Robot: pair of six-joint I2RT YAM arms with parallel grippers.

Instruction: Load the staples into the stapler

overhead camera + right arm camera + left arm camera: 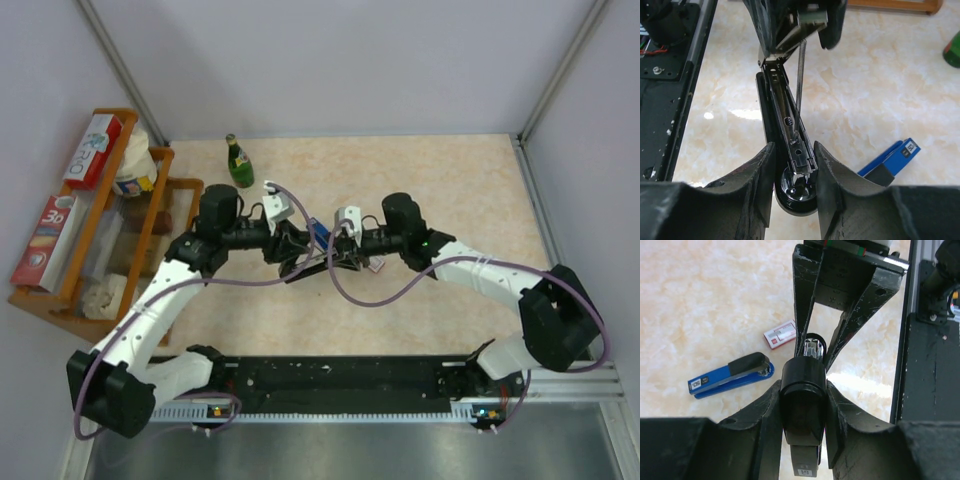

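Black stapler (783, 107), hinged open with its spring exposed, spans both end effectors. The left gripper (803, 390) clamps its cap end and the right gripper (794, 147) clamps its rail end. Blue stapler (730, 376) lies on the table, just beyond the grippers. Staples box (781, 334), apparently shut, lies to the right of the left gripper's fingers.

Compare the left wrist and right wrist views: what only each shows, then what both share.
Left wrist only: a small white cardboard staple box with a red label. Right wrist only: a long thin metal spring and a green bottle at the edge. Both: the black plastic stapler up close, and a blue stapler lying on the table.
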